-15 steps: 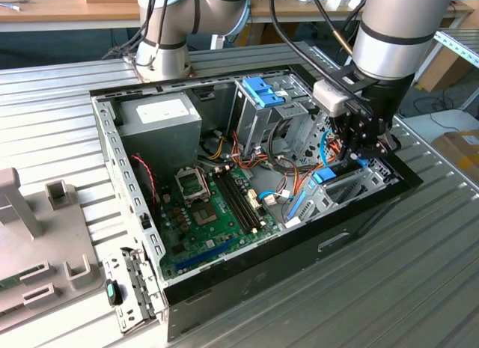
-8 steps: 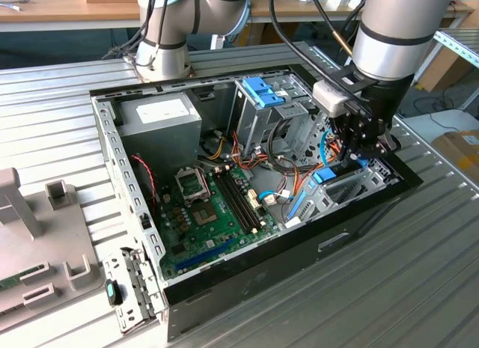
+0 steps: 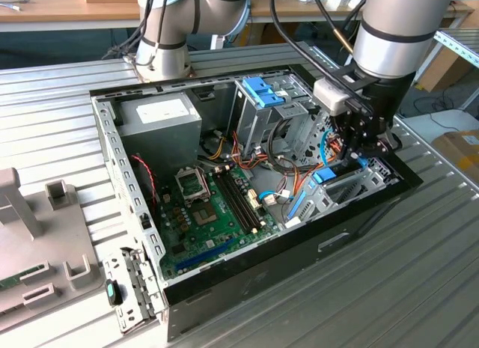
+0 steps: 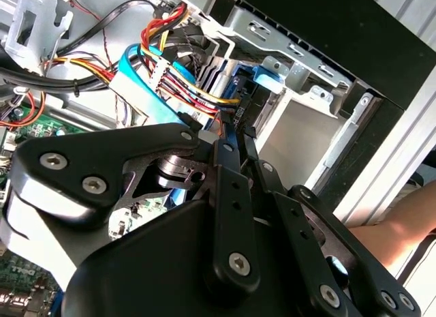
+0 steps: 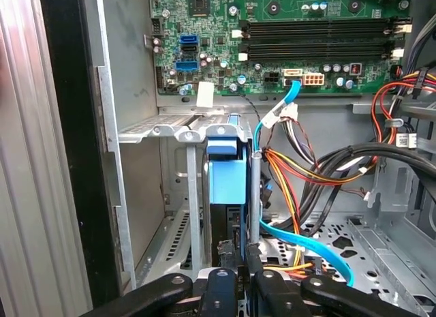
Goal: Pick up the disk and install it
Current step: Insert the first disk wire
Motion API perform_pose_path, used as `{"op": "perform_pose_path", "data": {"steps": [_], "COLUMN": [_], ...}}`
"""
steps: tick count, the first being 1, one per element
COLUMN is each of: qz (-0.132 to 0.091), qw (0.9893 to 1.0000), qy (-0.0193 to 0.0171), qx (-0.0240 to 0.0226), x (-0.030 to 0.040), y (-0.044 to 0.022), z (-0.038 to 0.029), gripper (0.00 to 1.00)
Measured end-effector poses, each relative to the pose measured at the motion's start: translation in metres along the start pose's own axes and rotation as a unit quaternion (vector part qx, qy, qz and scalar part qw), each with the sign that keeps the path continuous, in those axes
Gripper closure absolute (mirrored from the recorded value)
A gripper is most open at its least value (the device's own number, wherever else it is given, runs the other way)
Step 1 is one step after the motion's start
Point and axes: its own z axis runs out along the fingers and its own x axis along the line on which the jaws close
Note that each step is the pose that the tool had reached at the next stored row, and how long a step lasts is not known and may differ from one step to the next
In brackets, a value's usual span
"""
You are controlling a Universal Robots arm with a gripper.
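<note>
Claw (image 5: 235,262) nearly closed, fingers pinching the disk's (image 5: 225,177) edge | disk upright in drive bay (image 5: 178,131), centre-frame first wrist view | open computer case (image 3: 359,221) mid-frame, exterior view

The arm is bent down from above, wrist pointed downward. The gripper (image 3: 361,155) is held low, its black fingers (image 5: 219,262) closed narrowly together.

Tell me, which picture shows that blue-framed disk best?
The first wrist view: the disk in its bright blue plastic carrier frame stands edge-on in the grey metal bay, just beyond the black claw. The exterior view shows blue slivers under the arm. The second wrist view shows a blue corner.
</note>
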Motion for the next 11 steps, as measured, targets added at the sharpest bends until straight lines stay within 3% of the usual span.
{"op": "perform_pose_path", "data": {"steps": [1,11], "qz": [0.000,0.001], "qw": [1.0000,1.0000], "qy": [-0.0011,-0.0011], "qx": [0.0047,0.0089], "x": [0.0000,0.0011], "y": [0.0001,0.0029], "z": [-0.0001,0.0018], "gripper": [0.83,0.83]}}
